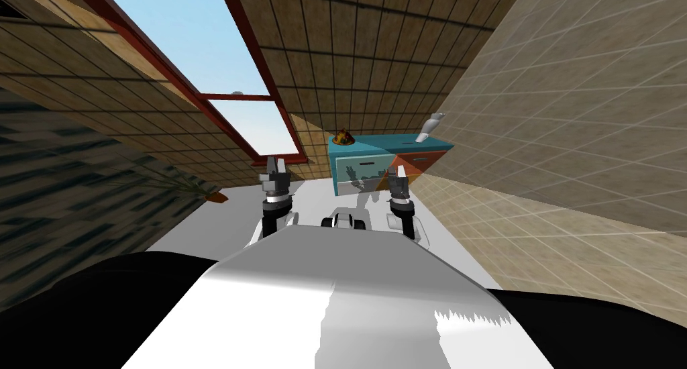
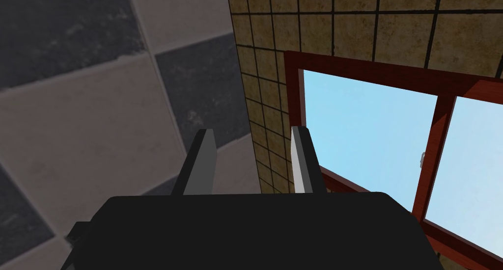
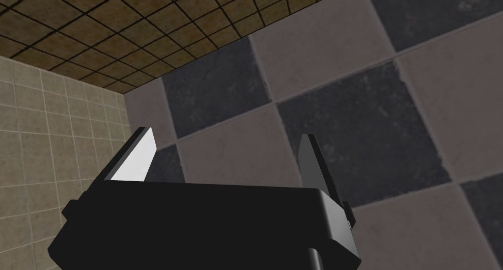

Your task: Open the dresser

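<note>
A teal dresser (image 1: 376, 162) with a pale drawer front and orange-brown drawer fronts stands against the far tiled wall, in the corner ahead of me. Its drawers look closed. Both arms are raised in front of my chest, well short of the dresser. My left gripper (image 1: 275, 165) (image 2: 253, 134) is open, its fingers a modest gap apart with nothing between them. My right gripper (image 1: 397, 177) (image 3: 226, 144) is open wide and empty; in the head view it lines up with the dresser's front.
A brown lumpy object (image 1: 344, 137) and a light grey item (image 1: 429, 127) sit on the dresser top. A red-framed window (image 1: 258, 120) is left of the dresser. Tiled walls close in on both sides. A small brown thing (image 1: 216, 197) lies on the pale floor at left.
</note>
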